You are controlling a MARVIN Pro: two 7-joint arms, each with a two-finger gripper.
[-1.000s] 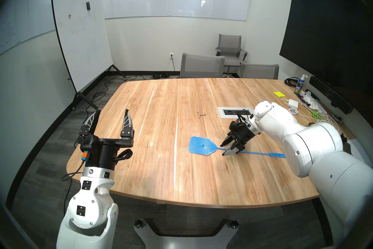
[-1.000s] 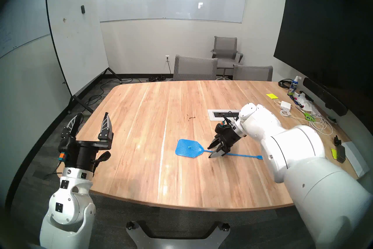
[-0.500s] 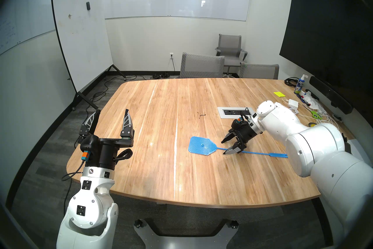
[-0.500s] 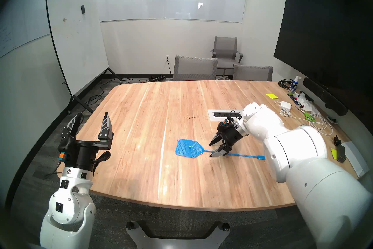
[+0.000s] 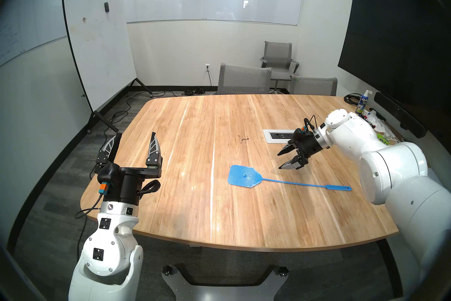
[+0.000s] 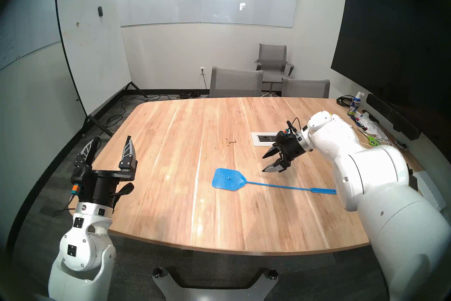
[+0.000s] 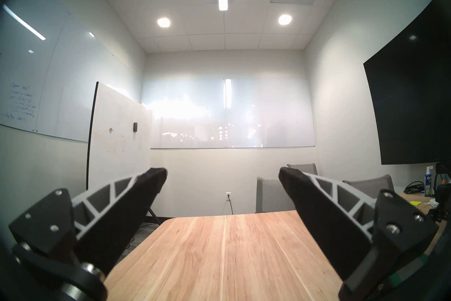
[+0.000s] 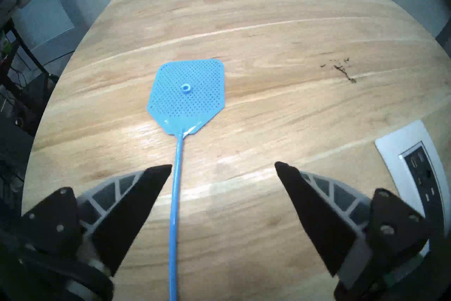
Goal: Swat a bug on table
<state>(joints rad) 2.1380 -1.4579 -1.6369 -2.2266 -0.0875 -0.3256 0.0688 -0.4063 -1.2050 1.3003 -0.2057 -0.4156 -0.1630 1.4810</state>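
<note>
The bug [image 5: 243, 139] [image 6: 230, 141] [image 8: 340, 69] is a tiny scatter of dark specks on the light wooden table [image 5: 195, 207] [image 6: 170, 207] [image 7: 219, 256] [image 8: 268, 12], left of the outlet panel. A blue fly swatter [image 5: 244, 176] [image 6: 228, 179] [image 8: 188, 95] lies flat on the table nearer me, head to the left, handle running right. My right gripper [image 5: 280, 160] [image 6: 264, 164] [image 8: 223, 166] hangs open above the table just behind the swatter's shaft, holding nothing. My left gripper [image 5: 136, 136] [image 6: 112, 140] [image 7: 222, 172] stands open and empty over the table's left edge, fingers pointing up.
A white-framed outlet panel [image 5: 278, 135] [image 6: 263, 138] [image 8: 419, 171] is set into the table under my right wrist. Cables, scissors [image 6: 372, 140], markers and a spray bottle [image 5: 363, 102] crowd the far right edge. Grey chairs [image 5: 244, 78] stand behind the table, a whiteboard [image 5: 97, 44] to the left.
My right gripper opened, let go of the swatter's shaft, and rose back toward the outlet panel. The swatter stays flat on the table. The left arm has not moved.
</note>
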